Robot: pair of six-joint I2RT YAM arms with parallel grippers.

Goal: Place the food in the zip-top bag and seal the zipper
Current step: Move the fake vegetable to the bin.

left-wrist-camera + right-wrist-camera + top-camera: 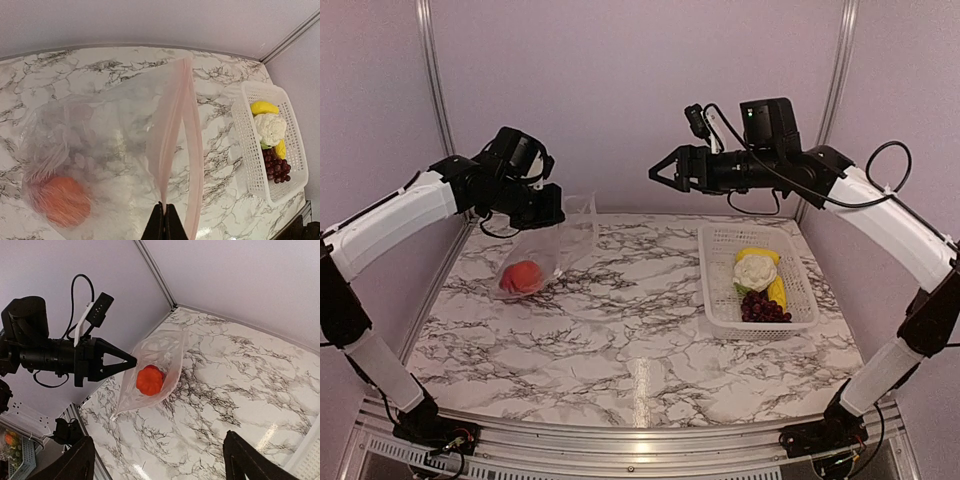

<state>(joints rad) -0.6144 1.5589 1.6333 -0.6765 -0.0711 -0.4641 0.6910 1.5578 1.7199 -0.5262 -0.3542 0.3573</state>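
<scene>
Marble tabletop (620, 330) under your arms: your left gripper (164, 221) is pressed together on the zipper (172, 135) of the zip-top bag (548, 250), which hangs below it with an orange-red food piece (521, 277) at its bottom. Your right gripper (658, 172) is spread and raised, with the white basket (720, 240) below and behind its fingertips.

This is a robotics lab test cell, not a home or kitchen. The marble-patterned bench (620, 330) is boxed in by plain lavender wall panels (620, 90) held in bare aluminium posts (432, 80), and an aluminium rail (620, 440) runs along its near edge. Two white-and-black robot arms, the left arm (390, 220) and the right arm (895, 225), are mounted at that edge. They trail loose black cables (888, 160), and a small camera module (697, 121) sits by the right wrist. The white lattice basket (706, 280) holds toy produce (755, 272).
</scene>
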